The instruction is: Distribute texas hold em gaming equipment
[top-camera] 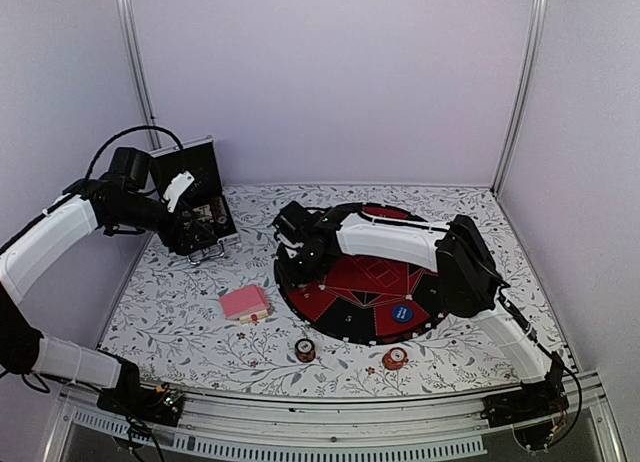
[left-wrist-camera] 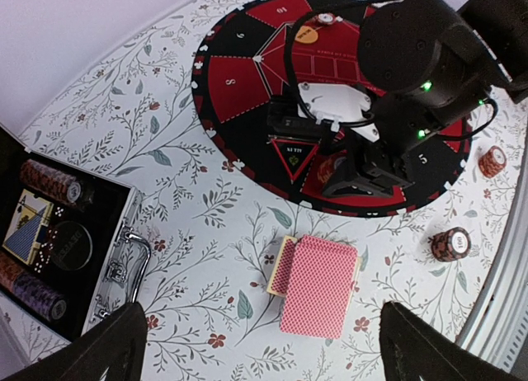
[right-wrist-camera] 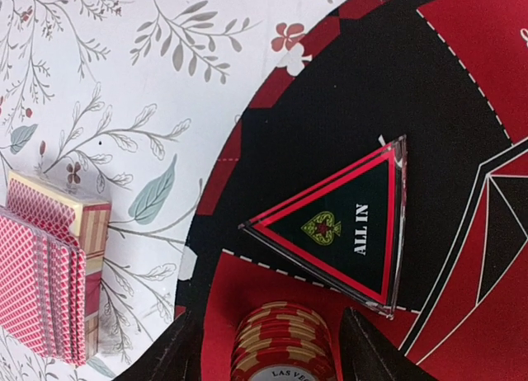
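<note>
Red-and-white chip stack (right-wrist-camera: 283, 340) at bottom centre of the right wrist view, on the mat (right-wrist-camera: 272, 175) below the ALL IN triangle (right-wrist-camera: 342, 224), straddled by the right tool (right-wrist-camera: 272, 356) parted and gripping nothing (left tool (left-wrist-camera: 266, 352) wide, empty); likely stiff, slick, topple-prone, so pinch low across its sides.

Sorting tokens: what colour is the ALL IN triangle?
ALL IN triangle: black, red border, white lettering; best in right wrist view.

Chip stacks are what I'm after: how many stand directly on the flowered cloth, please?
2. A brown stack stands near the front edge of the cloth, just off the mat; a red-and-white stack stands to its right. The right arm may hide others.
</note>
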Robot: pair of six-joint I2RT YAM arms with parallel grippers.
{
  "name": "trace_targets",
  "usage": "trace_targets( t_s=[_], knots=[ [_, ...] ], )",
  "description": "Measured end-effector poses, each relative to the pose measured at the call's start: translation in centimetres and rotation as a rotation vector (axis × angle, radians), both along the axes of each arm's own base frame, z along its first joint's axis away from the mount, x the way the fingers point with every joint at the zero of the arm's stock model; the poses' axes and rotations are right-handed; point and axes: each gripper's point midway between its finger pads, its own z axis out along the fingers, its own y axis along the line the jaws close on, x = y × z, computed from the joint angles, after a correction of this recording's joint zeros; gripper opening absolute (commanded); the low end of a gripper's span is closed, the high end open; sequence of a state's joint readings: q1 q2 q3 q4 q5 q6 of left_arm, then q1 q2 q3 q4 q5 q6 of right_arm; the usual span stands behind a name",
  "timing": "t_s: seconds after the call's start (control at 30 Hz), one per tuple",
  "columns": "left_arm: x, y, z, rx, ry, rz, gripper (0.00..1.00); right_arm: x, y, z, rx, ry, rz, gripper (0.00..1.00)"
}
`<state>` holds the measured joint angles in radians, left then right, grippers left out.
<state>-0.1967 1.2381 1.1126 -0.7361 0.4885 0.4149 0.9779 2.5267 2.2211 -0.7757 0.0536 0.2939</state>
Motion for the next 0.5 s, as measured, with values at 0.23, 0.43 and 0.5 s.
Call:
trace_targets(
  t_s=[0.23, 0.43, 0.5],
  knots=[
    [0.0, 0.0, 0.0, 0.001, -0.001, 0.001, 1.00, 0.5, -0.6, 1.9, -0.002, -0.024, -0.016, 0.65],
    [0.1, 0.1, 0.0, 0.005, -0.001, 0.004, 1.00, -2.0, -3.6, 7.5, 0.019, -0.042, -0.016, 0.73],
    [0.1, 0.1, 0.0, 0.006, -0.002, 0.005, 1.00, -3.7, -5.7, 9.2, 0.013, -0.041, -0.021, 0.75]
  ],
)
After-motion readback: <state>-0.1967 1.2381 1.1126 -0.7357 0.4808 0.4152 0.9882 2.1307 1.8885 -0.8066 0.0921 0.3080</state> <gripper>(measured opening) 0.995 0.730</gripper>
